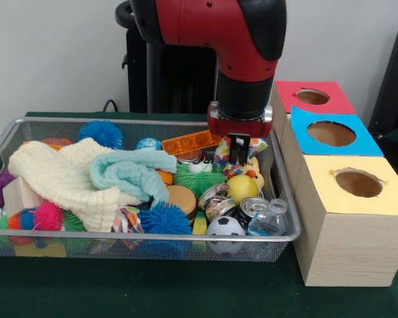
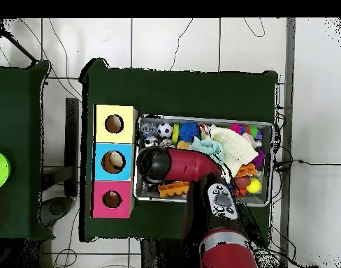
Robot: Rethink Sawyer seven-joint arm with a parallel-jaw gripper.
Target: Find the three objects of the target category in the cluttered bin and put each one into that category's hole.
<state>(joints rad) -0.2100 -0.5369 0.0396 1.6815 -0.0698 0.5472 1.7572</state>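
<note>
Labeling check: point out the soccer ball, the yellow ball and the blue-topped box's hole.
soccer ball [image 1: 225, 227]: front view, white panel on its upper face.
yellow ball [image 1: 243, 187]: front view, centre of its visible side.
blue-topped box's hole [image 1: 331, 134]: front view, middle of the opening.

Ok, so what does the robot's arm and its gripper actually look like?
The arm is glossy red with rounded black joint caps. It ends in a black cylindrical wrist above a red collar. The gripper beneath is small, with dark fingers. From overhead, a grey and black panel sits on the arm.
</note>
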